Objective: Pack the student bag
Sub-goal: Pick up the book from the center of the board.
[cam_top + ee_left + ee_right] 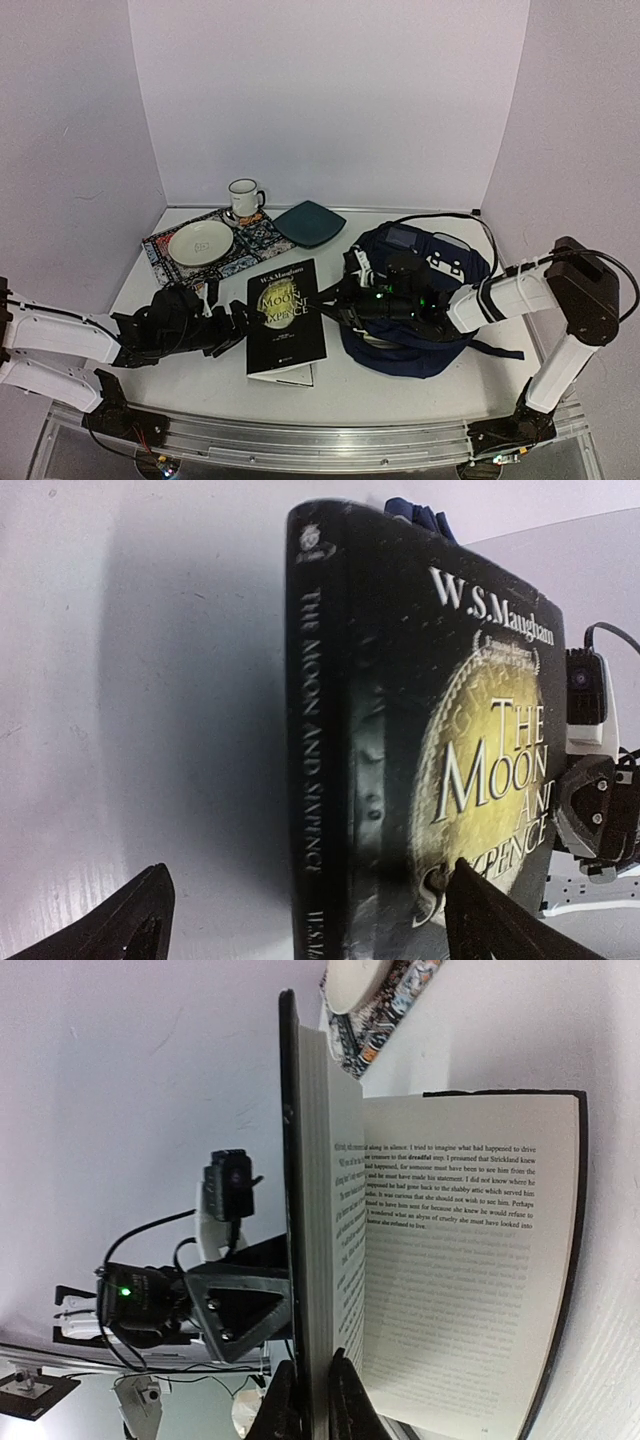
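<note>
Large navy-blue student bag (405, 358) lies slumped on the right half of the table (400, 405), a strap trailing rightward.

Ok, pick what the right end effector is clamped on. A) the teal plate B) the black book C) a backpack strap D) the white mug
B: the right wrist view shows the right end effector pinching the book by its front cover and a block of pages, raised off the page lying flat.
</note>
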### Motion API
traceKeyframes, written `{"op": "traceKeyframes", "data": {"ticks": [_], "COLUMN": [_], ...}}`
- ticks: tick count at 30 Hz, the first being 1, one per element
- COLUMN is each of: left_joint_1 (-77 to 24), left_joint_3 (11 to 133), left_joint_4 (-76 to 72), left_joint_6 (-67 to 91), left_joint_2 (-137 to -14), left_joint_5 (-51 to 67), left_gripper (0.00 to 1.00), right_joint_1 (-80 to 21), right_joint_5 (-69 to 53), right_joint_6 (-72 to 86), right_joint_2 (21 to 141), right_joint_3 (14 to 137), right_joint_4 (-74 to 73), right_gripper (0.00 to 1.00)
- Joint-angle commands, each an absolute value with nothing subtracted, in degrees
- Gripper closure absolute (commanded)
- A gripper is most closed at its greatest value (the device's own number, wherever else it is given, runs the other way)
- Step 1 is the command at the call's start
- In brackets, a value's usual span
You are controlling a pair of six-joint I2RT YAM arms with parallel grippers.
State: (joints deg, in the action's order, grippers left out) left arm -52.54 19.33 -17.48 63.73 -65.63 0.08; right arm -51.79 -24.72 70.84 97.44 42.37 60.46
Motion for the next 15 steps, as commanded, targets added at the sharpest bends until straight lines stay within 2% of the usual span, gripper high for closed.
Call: {"op": "traceKeyframes", "data": {"ticks": [1, 8, 15], "left_joint_1": [-52.29, -52.49, -54.31], "left_joint_3": [18.42, 14.18, 15.83], "left_joint_4": [-25.18, -40.60, -46.62], "left_joint_6": [64.92, 69.43, 69.88], "left_joint_2": [-64.33, -64.03, -65.49], "left_joint_5": [2.58, 7.25, 8.11], "left_gripper": [0.05, 0.05, 0.07], "right_joint_1": [-50.55, -49.90, -49.74], "right_joint_5": [-25.97, -24.30, -20.00], "right_joint_6": [71.66, 72.02, 72.33], "right_joint_2": [91.96, 89.84, 89.08], "right_joint_3": [43.53, 44.22, 44.12], "right_joint_4": [71.55, 74.57, 78.57], "right_gripper": [1.00, 1.00, 1.00]}}
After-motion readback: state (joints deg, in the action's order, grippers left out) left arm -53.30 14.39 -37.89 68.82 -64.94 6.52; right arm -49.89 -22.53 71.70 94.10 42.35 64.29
